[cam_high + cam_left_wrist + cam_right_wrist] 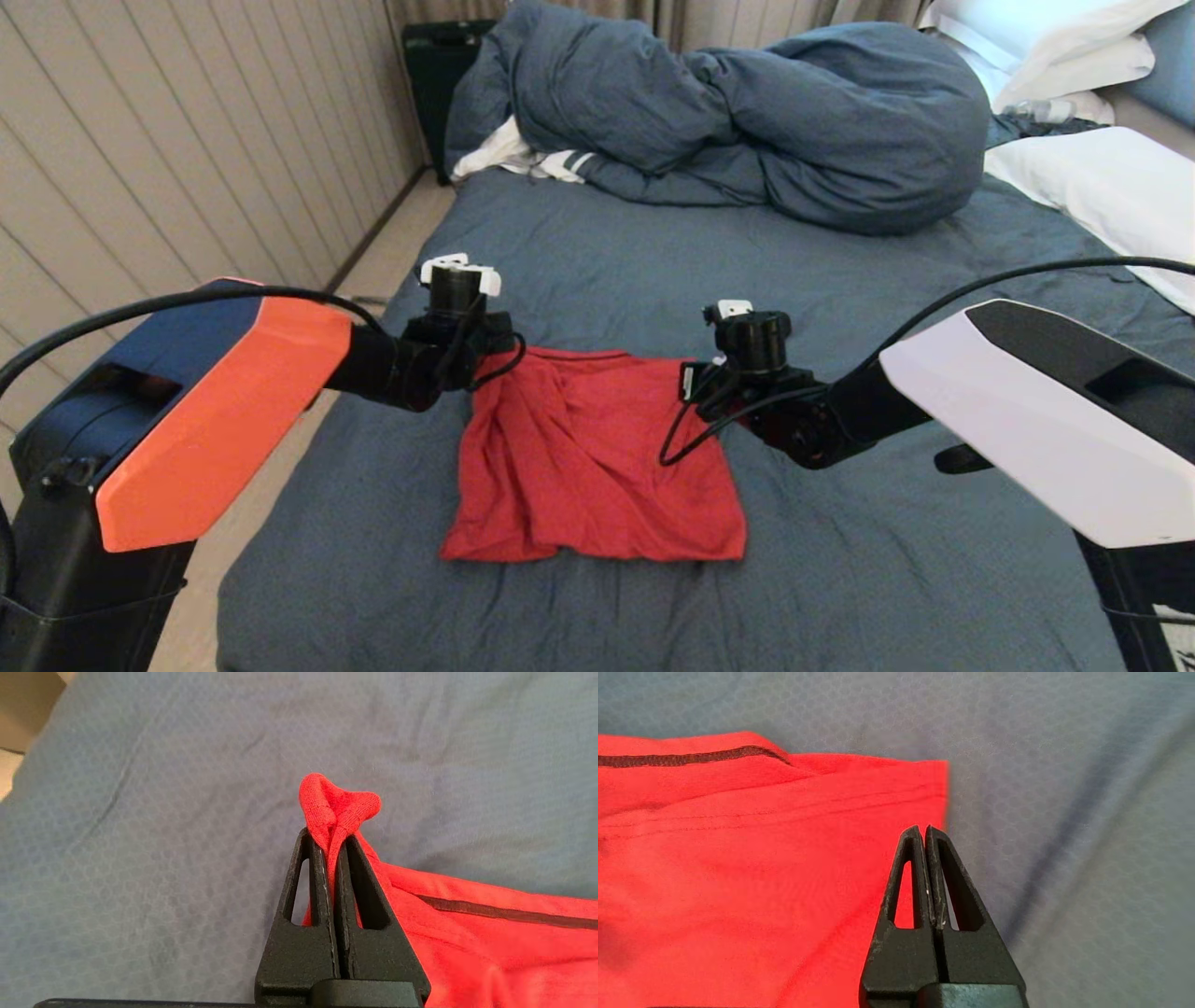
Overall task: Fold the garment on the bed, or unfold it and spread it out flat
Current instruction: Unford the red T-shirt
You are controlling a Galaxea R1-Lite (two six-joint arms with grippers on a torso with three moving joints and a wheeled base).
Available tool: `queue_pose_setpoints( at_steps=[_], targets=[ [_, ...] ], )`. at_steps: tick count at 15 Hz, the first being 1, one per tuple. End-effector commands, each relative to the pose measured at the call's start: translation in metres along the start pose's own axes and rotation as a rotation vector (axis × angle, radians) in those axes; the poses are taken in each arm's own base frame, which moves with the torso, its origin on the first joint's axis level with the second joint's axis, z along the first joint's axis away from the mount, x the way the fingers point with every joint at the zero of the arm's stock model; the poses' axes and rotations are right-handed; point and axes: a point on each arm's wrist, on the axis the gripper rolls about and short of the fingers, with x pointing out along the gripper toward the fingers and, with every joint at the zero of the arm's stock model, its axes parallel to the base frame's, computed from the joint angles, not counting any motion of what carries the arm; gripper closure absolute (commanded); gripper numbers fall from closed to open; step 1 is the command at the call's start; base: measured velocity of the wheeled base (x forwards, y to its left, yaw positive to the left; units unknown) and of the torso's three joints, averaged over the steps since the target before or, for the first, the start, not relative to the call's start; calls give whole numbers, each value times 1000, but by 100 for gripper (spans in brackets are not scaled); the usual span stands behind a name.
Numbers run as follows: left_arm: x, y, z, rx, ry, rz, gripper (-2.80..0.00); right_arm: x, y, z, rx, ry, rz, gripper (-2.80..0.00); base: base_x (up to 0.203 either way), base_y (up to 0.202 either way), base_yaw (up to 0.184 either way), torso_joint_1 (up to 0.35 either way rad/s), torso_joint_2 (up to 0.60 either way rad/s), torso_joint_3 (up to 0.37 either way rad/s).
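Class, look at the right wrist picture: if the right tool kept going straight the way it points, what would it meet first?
Most likely the red T-shirt near its corner, with the bed sheet just beyond. The right tool is shut, and whether it already grips cloth is unclear.

Bed [579,252] bears garment [588,457], duvet [747,121], pillows [1102,187].

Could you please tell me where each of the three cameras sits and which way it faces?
Head view: from the head, down over the blue-grey bed; both arms show.
Left wrist view: behind the left gripper, shut on the red T-shirt.
Right wrist view: behind the shut right gripper, at the shirt's edge.
All share shirt and sheet.
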Motion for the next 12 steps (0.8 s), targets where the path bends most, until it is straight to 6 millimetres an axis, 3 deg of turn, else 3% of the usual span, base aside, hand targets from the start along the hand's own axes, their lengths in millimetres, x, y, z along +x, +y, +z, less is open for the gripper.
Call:
queue_pose_setpoints(
  at_steps=[1, 4, 7, 9, 10, 12],
  targets=[
    [-13, 1, 17, -15, -29, -7, 0, -13, 0, 13, 6, -23, 6, 0, 0, 0, 0, 0, 0, 0],
    [-18, 3, 16, -12, -18, -5, 0, -11, 0, 8, -1, -3, 4, 0, 0, 0, 0, 0, 0, 0],
    [-15, 5, 6, -10, -11, -1, 0, 8, 6, -21, -40, 64, 1, 0, 0, 0, 0, 0, 0, 0],
    [-13, 5, 4, -14, -27, -5, 0, 19, 11, -28, -57, 64, 5, 0, 0, 0, 0, 0, 0, 0],
    [-13, 5, 4, -13, -25, -4, 0, 22, 12, -28, -59, 58, 0, -280, 0, 0, 0, 0, 0, 0],
    [-14, 5, 5, -15, -29, -6, 0, 26, 20, -28, -60, 41, 14, -280, 0, 0, 0, 0, 0, 0]
  ],
)
